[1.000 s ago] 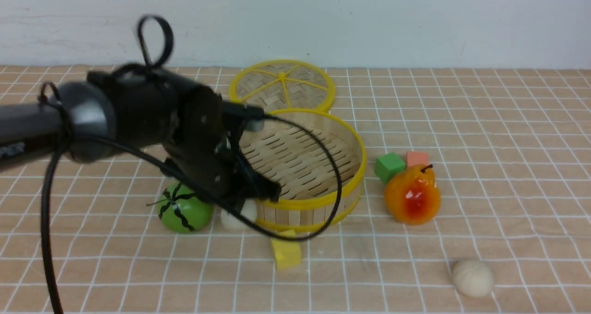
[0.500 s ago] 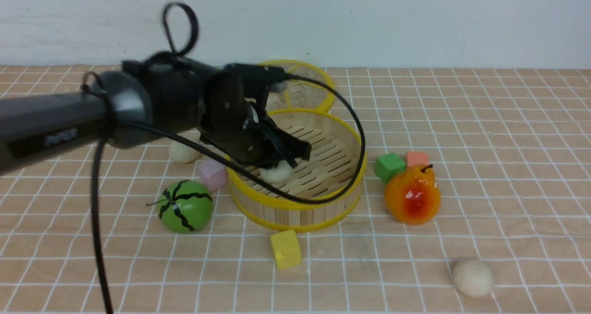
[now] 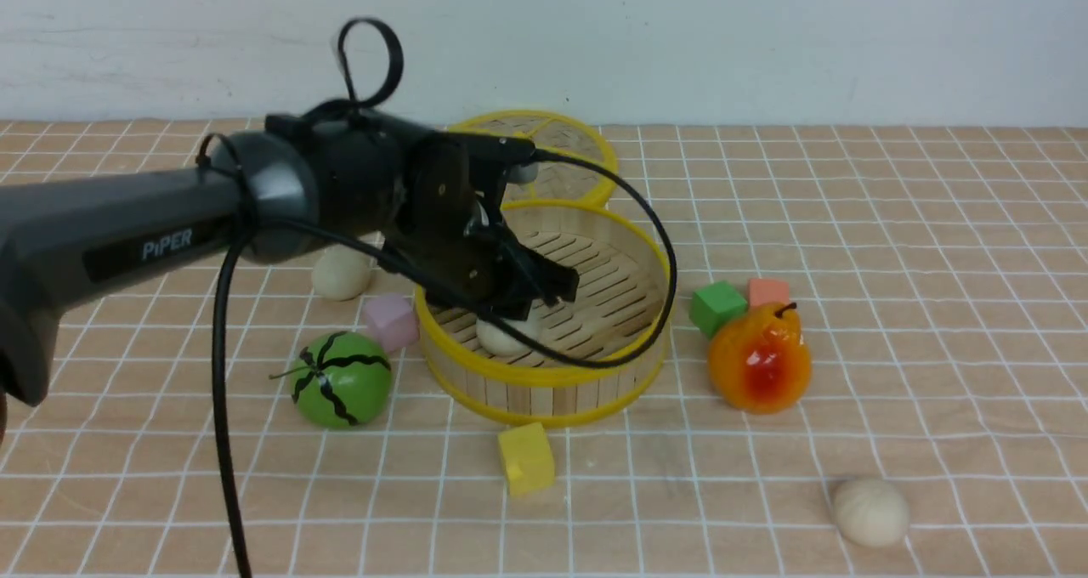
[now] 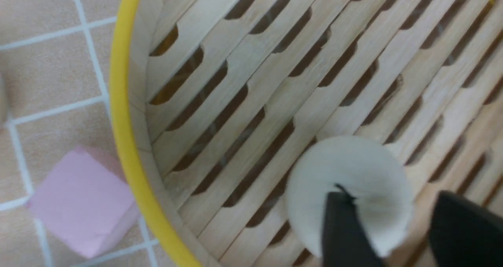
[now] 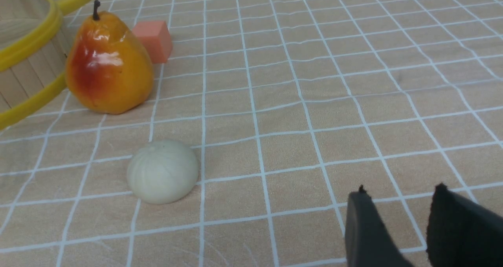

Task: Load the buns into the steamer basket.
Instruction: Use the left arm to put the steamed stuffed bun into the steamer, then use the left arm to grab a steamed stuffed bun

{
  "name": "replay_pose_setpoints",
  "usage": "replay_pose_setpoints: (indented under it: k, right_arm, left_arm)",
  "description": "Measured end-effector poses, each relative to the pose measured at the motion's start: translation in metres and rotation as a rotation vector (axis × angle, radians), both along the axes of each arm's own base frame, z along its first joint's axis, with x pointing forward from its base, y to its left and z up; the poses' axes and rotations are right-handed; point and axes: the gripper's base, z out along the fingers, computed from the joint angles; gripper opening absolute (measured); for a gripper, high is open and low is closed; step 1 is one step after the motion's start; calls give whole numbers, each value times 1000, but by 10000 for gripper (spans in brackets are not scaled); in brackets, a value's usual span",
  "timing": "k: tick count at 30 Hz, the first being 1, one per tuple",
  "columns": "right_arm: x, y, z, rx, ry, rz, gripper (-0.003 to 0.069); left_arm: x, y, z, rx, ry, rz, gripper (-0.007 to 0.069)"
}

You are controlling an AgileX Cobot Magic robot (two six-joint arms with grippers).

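A plain white wall backs a counter covered in beige cloth with a white grid. Near the middle stands the round bamboo steamer basket with slat walls and yellow rims, and the flat woven yellow-rimmed lid lies just behind it, partly hidden by the left arm. The left gripper hangs inside the basket, over its near left part. Its jaws are parted and grip nothing. In the left wrist view one dark finger crosses in front of a small cream-white bun that lies on the slatted floor close to the basket wall, and the bun's right part fills most of the gap between the two fingers. A second cream-white bun sits on the counter to the left of the basket, beyond a pink foam cube that lies just beside the rim. A third, faintly ridged bun rests on the near right of the counter, well apart from the basket. The right gripper shows only in its own wrist view, above the cloth near that bun, jaws apart with nothing between them. A green striped toy watermelon sits left of the basket, a yellow cube just in front of it, and to the right stand a green cube, a salmon cube and a glossy orange toy pear.
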Motion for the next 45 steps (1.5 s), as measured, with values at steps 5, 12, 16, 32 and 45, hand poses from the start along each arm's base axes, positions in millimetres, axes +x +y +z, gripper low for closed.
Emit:
replay_pose_setpoints:
  k: [5,12,16,32,45]
  right_arm:
    - [0,0,0,0,0,0,241]
    - [0,0,0,0,0,0,241]
    - [0,0,0,0,0,0,241]
    - [0,0,0,0,0,0,241]
    - [0,0,0,0,0,0,241]
  left_arm:
    - [9,7,34,50,-16,12,440]
    - [42,86,58,77,-36,197,419]
    - [61,135,42,52,-3,318,364]
    - [97,144,-28,-10,-14,359,249]
    - [103,144,-53,11,8,354,143]
